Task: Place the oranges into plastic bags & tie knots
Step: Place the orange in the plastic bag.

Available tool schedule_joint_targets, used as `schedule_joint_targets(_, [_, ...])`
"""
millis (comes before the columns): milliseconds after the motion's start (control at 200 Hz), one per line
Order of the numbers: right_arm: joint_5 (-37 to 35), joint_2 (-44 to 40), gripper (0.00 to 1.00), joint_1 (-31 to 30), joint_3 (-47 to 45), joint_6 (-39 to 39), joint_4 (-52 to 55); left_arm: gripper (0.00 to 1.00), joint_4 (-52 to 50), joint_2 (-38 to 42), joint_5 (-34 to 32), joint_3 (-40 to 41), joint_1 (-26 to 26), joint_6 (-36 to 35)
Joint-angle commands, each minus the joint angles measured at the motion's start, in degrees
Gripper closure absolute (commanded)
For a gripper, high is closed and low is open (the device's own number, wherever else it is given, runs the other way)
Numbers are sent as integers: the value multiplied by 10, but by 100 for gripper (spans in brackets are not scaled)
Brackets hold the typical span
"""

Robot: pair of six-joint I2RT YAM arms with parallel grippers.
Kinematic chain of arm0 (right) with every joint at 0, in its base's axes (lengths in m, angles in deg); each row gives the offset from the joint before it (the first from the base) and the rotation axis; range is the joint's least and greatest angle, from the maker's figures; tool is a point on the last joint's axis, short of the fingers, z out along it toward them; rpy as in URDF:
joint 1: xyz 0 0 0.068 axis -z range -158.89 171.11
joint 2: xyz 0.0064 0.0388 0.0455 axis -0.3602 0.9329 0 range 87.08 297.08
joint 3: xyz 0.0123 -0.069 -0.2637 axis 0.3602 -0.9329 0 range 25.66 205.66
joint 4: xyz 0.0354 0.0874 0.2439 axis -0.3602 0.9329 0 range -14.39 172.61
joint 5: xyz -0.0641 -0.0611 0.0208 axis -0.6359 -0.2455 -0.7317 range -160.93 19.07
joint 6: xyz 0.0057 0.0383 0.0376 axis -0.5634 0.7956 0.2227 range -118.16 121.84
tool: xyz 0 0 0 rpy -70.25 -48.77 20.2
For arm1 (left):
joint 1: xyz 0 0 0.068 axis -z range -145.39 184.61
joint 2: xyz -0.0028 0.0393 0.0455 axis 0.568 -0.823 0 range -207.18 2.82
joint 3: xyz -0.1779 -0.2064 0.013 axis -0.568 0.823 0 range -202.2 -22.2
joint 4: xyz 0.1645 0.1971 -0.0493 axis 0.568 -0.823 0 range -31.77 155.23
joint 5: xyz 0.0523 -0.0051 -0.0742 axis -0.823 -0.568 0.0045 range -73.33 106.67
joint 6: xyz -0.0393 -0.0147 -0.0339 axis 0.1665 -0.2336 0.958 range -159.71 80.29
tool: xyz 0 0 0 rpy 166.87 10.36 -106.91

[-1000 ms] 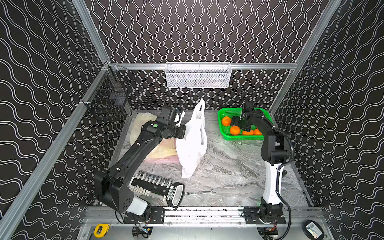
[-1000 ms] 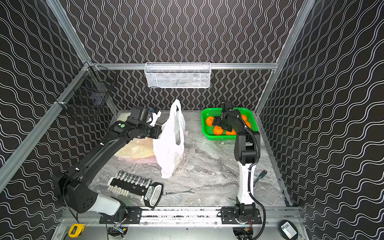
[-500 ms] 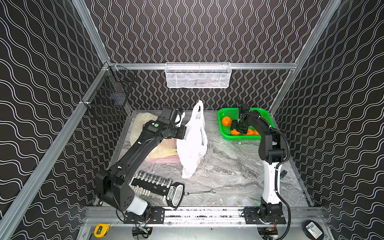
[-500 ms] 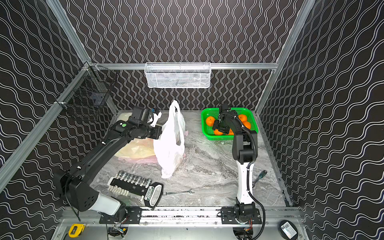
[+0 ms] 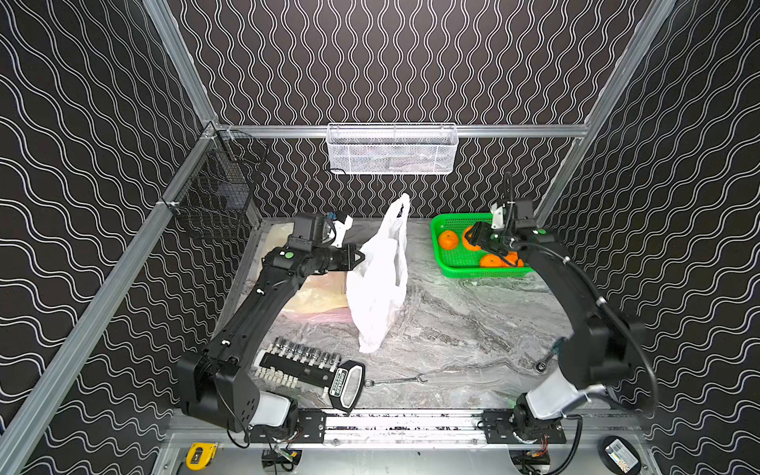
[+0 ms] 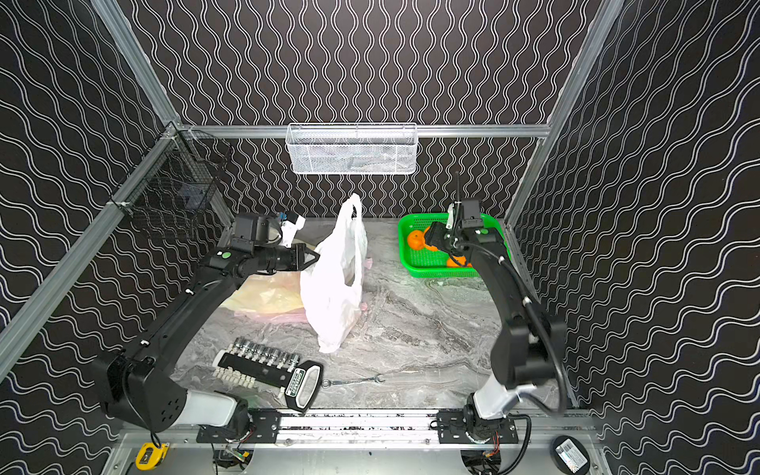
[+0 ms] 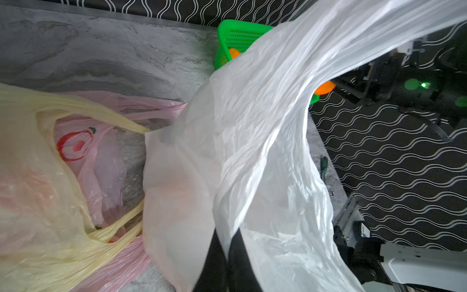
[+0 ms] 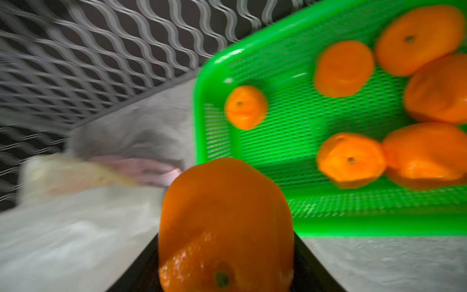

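Observation:
My left gripper (image 5: 357,258) is shut on the rim of the white plastic bag (image 5: 378,288), holding it upright with one handle standing up; the wrist view shows the film pinched between the jaws (image 7: 228,252). A yellowish bag (image 7: 25,202) and a pink bag (image 7: 101,156) lie flat on the table beside it. My right gripper (image 5: 475,237) is shut on an orange (image 8: 225,222), held above the left edge of the green basket (image 5: 456,265). Several more oranges (image 8: 351,159) lie in the basket. No knots show on any bag.
A socket set (image 5: 304,364) and a wrench (image 5: 395,380) lie near the front of the marble table. A white mesh basket (image 5: 390,150) hangs on the back wall and a black wire basket (image 5: 218,197) on the left rail.
My right gripper dipped into the green basket, shut on an orange and lifted it toward the basket's left edge. The left gripper kept holding the white bag in place.

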Motion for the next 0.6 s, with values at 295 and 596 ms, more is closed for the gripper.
schedule_joint_targets(295, [162,-77,43,-196,-92,123,-302,100,124,1,98,44,-11,51])
schedule_joint_targets(596, [159,14,14,-242,-40,103,-293,100,94,7,76,36,-14,30])
